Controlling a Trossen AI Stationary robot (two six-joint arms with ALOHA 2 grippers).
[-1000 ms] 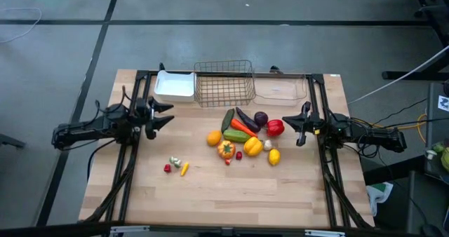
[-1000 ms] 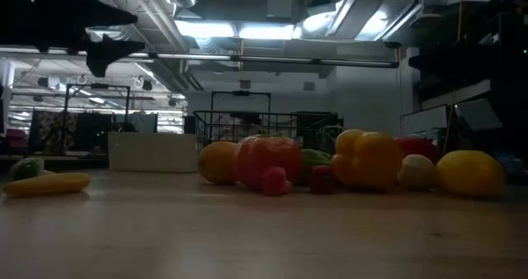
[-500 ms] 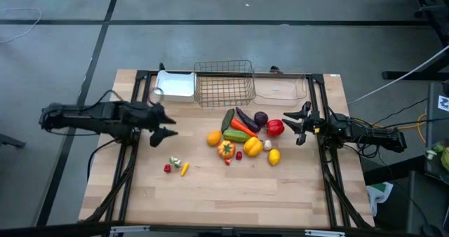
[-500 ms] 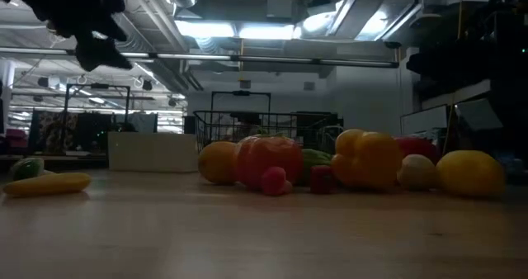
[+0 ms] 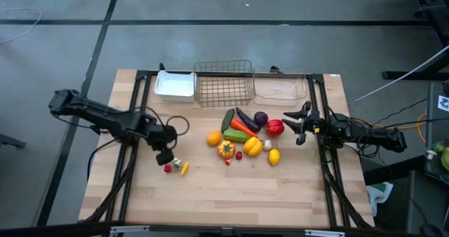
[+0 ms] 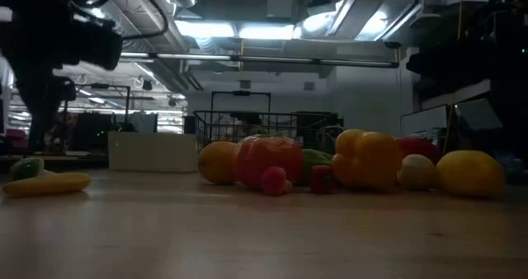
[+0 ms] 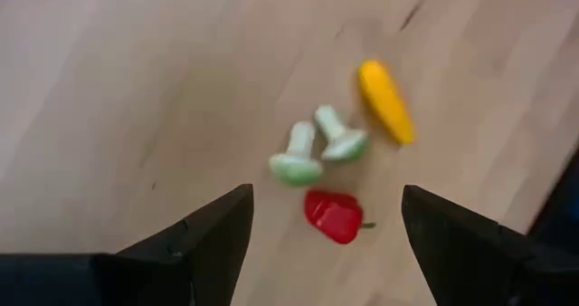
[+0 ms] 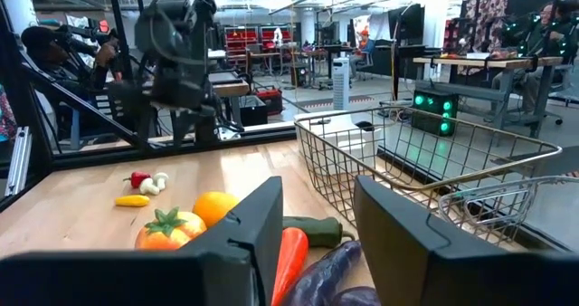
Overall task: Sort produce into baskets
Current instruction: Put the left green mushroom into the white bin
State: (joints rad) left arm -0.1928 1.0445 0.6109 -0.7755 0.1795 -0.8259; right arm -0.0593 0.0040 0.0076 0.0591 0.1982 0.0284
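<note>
Left gripper (image 7: 326, 229) (fingers spread) hovers over small red pepper (image 7: 333, 217).

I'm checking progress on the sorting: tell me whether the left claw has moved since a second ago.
Yes. In the high view the left claw has swung away from the white tray, toward the table's near edge, and now hangs open above the small red piece.

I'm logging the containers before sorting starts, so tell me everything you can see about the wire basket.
The wire basket is a small rectangular container of thin grey metal mesh with open sides and a thicker rim. It stands upright at the table's far edge, between the white tray and the clear bin, close beside both. It looks empty. No pincer touches it. The green cucumber lies just in front of it, apart from it.
</note>
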